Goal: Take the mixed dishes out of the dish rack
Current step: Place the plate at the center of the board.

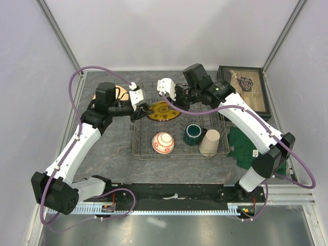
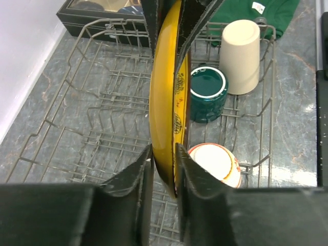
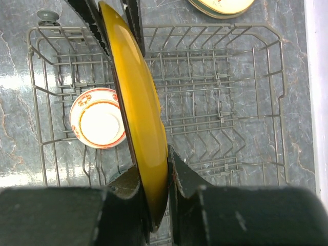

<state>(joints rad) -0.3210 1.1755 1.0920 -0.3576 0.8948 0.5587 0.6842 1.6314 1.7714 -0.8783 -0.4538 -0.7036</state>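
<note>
Both grippers are shut on the gold-brown patterned plate, which is held on edge over the grey wire dish rack. My left gripper clamps its left rim; the left gripper's jaws pinch it. My right gripper clamps the opposite rim, its jaws tight on it. In the rack stand the red-and-white bowl, the dark green mug and the beige tumbler. The cream plate lies on the table left of the rack, partly hidden by my left arm.
A dark glass-lidded box stands at the back right. A green folded cloth lies right of the rack. Upright tines fill the rack's empty half. Grey walls close in the table on three sides.
</note>
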